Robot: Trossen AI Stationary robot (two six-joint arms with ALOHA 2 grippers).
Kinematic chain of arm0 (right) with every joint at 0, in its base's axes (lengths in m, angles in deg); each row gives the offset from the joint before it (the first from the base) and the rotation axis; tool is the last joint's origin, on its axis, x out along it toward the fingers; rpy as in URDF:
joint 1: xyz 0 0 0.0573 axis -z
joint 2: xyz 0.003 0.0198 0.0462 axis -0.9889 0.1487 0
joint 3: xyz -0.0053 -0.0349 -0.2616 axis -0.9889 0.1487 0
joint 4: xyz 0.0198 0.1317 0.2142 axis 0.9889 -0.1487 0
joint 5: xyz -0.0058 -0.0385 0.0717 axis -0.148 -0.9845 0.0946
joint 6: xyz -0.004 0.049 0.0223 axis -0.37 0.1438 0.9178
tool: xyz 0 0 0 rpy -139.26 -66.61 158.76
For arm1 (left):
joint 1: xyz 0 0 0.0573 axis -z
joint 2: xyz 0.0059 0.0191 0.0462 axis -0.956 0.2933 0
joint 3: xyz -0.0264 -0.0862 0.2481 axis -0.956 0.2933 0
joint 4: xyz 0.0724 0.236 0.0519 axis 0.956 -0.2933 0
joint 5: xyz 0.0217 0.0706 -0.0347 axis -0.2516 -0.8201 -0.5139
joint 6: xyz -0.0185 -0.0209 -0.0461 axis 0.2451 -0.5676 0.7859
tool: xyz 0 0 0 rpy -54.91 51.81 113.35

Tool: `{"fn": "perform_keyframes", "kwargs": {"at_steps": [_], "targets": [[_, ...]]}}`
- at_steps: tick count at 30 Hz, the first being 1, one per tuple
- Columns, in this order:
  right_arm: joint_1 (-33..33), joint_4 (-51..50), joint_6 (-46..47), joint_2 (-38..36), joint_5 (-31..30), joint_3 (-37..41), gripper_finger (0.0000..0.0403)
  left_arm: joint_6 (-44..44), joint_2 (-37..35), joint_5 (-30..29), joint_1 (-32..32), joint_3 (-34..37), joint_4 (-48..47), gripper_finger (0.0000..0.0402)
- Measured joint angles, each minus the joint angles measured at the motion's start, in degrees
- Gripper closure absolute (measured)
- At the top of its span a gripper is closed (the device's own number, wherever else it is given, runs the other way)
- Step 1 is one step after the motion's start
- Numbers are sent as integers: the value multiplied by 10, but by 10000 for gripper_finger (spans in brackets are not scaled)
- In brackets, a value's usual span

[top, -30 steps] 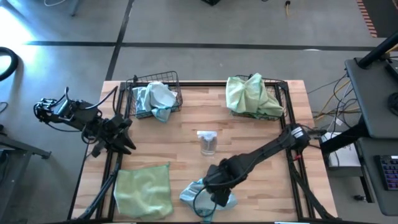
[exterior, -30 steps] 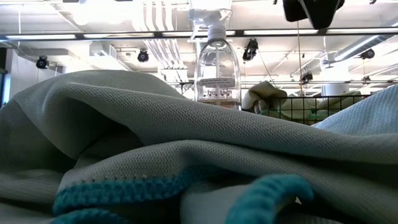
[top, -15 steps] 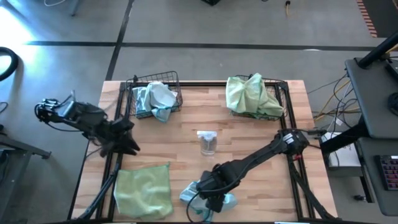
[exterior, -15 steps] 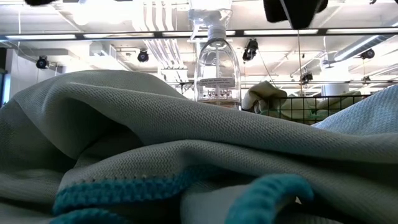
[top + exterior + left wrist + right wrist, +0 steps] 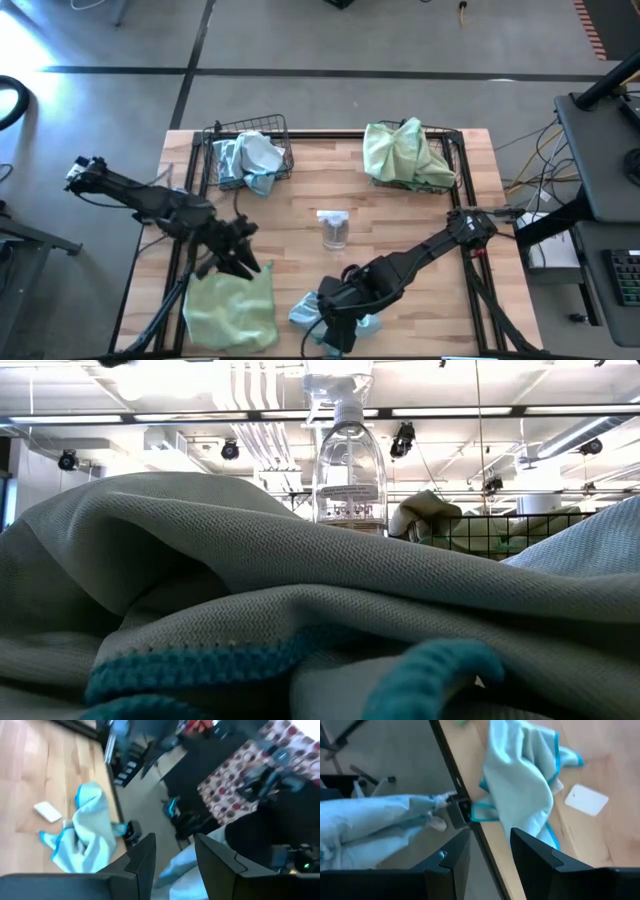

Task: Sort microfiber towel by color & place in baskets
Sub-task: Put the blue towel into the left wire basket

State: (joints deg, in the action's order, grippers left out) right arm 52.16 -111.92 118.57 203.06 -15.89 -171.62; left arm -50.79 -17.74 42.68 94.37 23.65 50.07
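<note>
A light blue towel (image 5: 322, 312) lies crumpled at the table's near edge, its white tag (image 5: 586, 799) on the wood; it fills the foreground of the low view (image 5: 300, 610). My right gripper (image 5: 336, 322) is open above it, fingers (image 5: 535, 862) on either side of the table's edge. A pale green towel (image 5: 228, 310) lies flat at the near left. My left gripper (image 5: 243, 262) is open over its far right corner; the blue towel (image 5: 82, 840) shows beyond its fingers. Two black wire baskets stand at the back.
The left basket (image 5: 283, 128) holds light blue towels, the right basket (image 5: 456, 150) pale green ones. A clear spray bottle (image 5: 333, 228) stands at the table's middle, between both arms. Bare wood lies between the baskets and the near towels.
My left gripper has gone toward the table's right and near edges, from the left edge to the green towel's far right corner. My right gripper has gone a little toward the near edge over the blue towel. Both towels have kept still.
</note>
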Motion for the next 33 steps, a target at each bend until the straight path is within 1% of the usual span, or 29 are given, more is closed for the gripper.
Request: {"fn": "perform_keyframes", "kwargs": {"at_steps": [2, 6, 8, 12, 18, 21, 23, 25, 30, 33], "targets": [[-3, 0, 0, 0, -10, -12, 268, -11, 30, 1, 5, 0, 1, 280], [-5, 8, 0, -3, -11, -13, 268, -28, 83, 34, 20, -4, 21, 280], [-5, 8, 6, -3, -11, -13, 268, -28, 107, 32, 29, -4, 25, 280], [-7, 8, 22, -3, -11, -13, 268, -20, 158, -12, 45, -4, 21, 280], [-12, 8, 38, -3, -10, -13, 268, -25, 238, -22, 46, -4, 31, 280], [-12, 8, 40, -4, -10, -13, 268, -24, 278, -58, 46, -9, 36, 280], [-13, 7, 41, -4, -10, -13, 268, -23, 305, -83, 45, -19, 37, 280], [-13, 7, 41, -4, -10, -13, 268, -24, 331, -95, 45, -35, 37, 280], [-13, 3, 41, -4, -10, -13, 268, -69, 396, -96, 45, -93, 40, 280], [-14, 2, 41, -4, -10, -13, 268, -87, 434, -95, 45, -132, 24, 280]]}}
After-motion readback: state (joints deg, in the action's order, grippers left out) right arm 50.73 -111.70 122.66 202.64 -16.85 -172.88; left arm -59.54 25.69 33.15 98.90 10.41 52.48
